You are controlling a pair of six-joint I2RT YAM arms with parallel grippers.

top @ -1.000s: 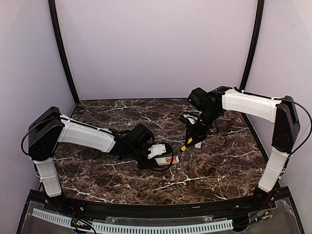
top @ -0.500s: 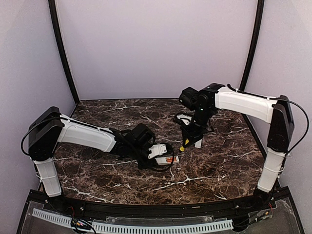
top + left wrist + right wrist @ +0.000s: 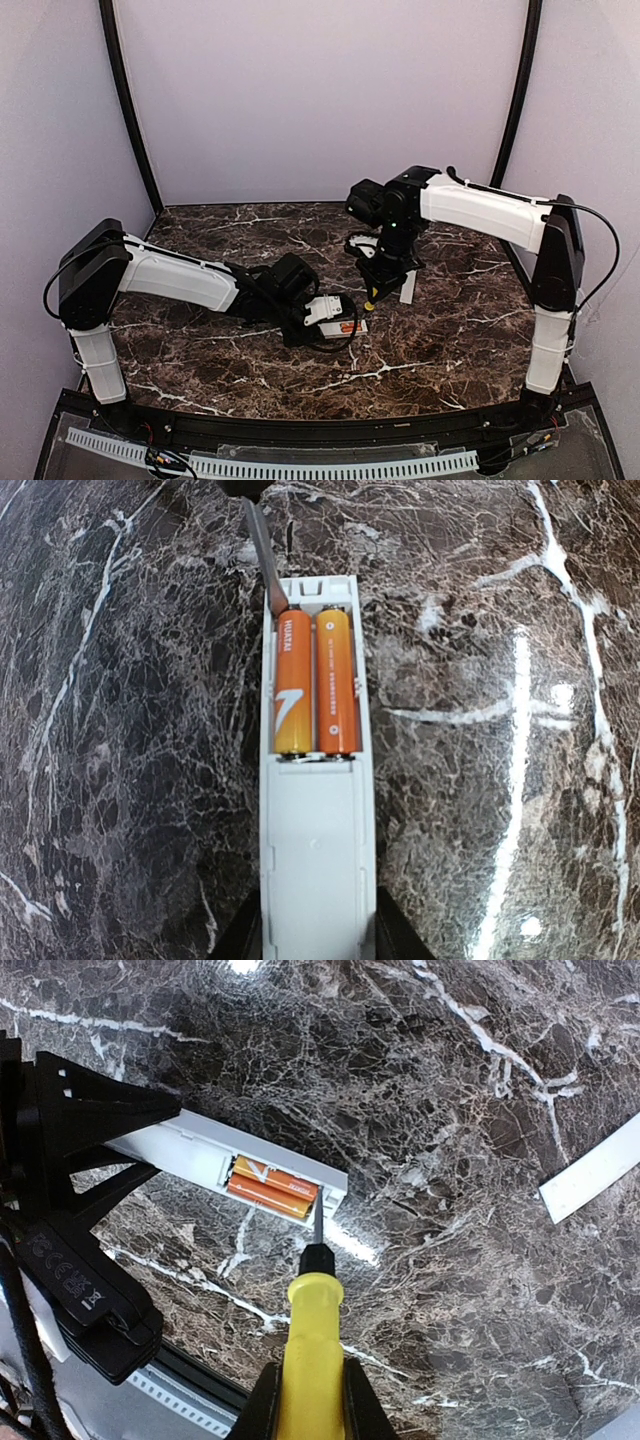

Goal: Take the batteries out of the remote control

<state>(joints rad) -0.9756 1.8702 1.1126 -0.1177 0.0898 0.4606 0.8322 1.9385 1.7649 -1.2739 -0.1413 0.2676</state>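
Note:
The white remote control (image 3: pixel 315 850) lies on the marble with its back up, and my left gripper (image 3: pixel 315 938) is shut on its near end. Its bay is uncovered and two orange batteries (image 3: pixel 316 683) sit side by side in it. The same batteries (image 3: pixel 272 1188) show in the right wrist view. My right gripper (image 3: pixel 310 1400) is shut on the yellow handle of a screwdriver (image 3: pixel 312 1345). The screwdriver's dark blade (image 3: pixel 264 555) reaches the far end of the left battery. In the top view the remote control (image 3: pixel 346 327) is below the right gripper (image 3: pixel 384 272).
The flat white cover strip (image 3: pixel 592 1170) lies loose on the marble right of the remote, next to the right gripper in the top view (image 3: pixel 407 290). My left arm's black wrist (image 3: pixel 70 1210) fills the left of the right wrist view. Purple walls enclose the table.
My right arm has turned a little with the screwdriver, keeping its tip at the remote's battery bay. The left arm and the remote have stayed put.

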